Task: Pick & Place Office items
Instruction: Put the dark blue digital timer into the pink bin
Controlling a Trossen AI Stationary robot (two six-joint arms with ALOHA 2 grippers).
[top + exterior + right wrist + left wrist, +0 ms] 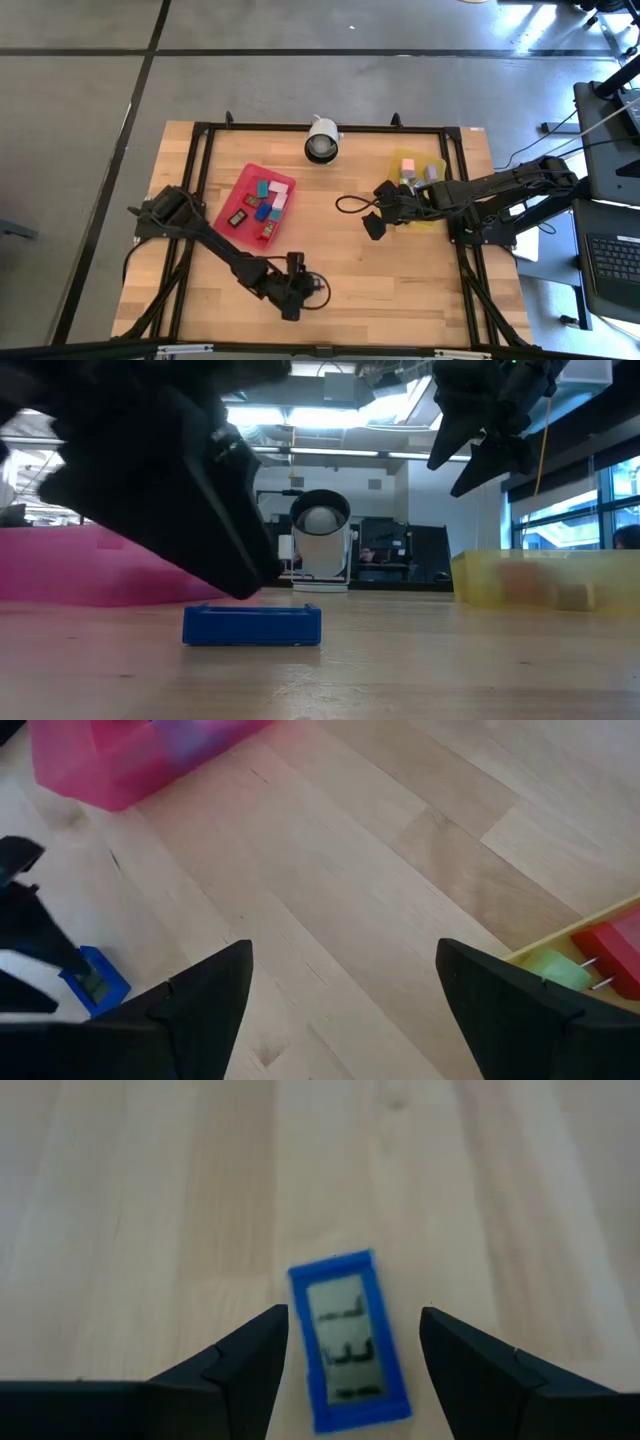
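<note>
Overhead coverage is given by the high view, where the left gripper (291, 312) is seen at lower centre of the wooden table (350, 270) and the right gripper (371, 226) at centre right, beside the yellow tray (436, 166); the red tray (228, 205), at centre left, holds several small coloured office items (268, 199). The blue piece (349, 1341) is hidden under the left gripper in that view. It is shown lying flat on bare wood in the left wrist view, between the two dark fingers (245, 1360), which stand apart on either side without touching it; a pale panel with dark marks is seen on its face. In the low view the same piece appears at lower centre as a thin blue slab resting on the table, with the left gripper just above it. The right gripper's fingers are spread wide and hold nothing in the right wrist view. Contents of the yellow tray are blurred in the low view and cut off at the frame edge in the right wrist view.
</note>
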